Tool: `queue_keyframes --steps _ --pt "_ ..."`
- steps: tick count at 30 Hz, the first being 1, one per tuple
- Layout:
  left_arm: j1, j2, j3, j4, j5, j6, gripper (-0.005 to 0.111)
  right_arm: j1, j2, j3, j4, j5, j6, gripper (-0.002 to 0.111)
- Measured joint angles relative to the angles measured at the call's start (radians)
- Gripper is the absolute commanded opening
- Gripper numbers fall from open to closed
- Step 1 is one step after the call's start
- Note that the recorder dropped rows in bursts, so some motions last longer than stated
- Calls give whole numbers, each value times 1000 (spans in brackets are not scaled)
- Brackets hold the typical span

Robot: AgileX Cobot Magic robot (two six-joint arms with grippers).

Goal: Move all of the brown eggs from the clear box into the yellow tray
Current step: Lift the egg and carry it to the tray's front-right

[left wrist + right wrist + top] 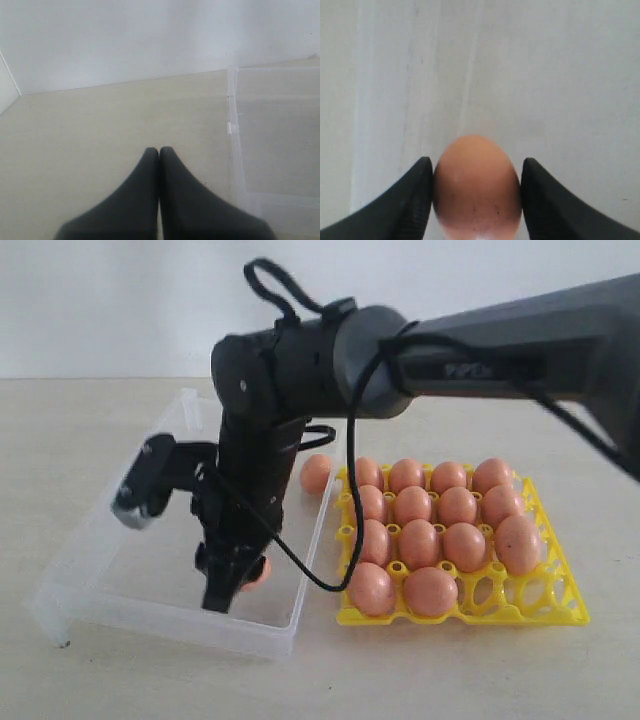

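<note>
The pick is in hand: the right gripper (226, 592) stands down in the clear box (150, 618), fingers pressed to both sides of a brown egg (477, 185). Next, I'd say, a straight lift over the box wall to the yellow tray (560, 615) — only two front cups (500, 590) sit bare (seated eggs (418, 543) crowd close). Another egg (317, 473) lies seemingly in the box's far corner. The left gripper (159, 150) is pinched together, aside.

One more brown egg on clear box (130, 570) floor; two free front cups (492, 592) in yellow tray (560, 618)
</note>
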State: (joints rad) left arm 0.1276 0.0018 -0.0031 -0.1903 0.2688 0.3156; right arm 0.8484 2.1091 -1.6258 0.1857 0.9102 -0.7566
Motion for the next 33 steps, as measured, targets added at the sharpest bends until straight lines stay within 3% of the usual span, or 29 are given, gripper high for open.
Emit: queue_keyframes --steps 4,7,12,15,18,21,23,26,33 --pt "0 0 0 0 0 0 -4 -31 -117 27 206 -117 26 -1" --pt "0 0 0 0 0 0 -4 -83 -218 147 381 -248 1 -1" --pt "0 0 0 0 0 0 -4 -150 -424 473 570 -631 -20 -1" --pt "0 0 0 0 0 0 -4 -155 -657 827 634 -980 -3 -1" --pt "0 0 0 0 0 0 -4 -156 -823 1031 634 -1206 99 -1" --pt "0 0 0 0 0 0 -4 -159 -1004 1253 458 -1375 481 -1" --pt "0 0 0 0 0 0 -4 -159 -1070 1354 292 -1386 672 -1" --pt "0 0 0 0 0 0 -4 -159 -1084 1449 194 -1347 819 -1" --pt "0 0 0 0 0 0 -4 -159 -1084 1459 47 -1312 931 -1"
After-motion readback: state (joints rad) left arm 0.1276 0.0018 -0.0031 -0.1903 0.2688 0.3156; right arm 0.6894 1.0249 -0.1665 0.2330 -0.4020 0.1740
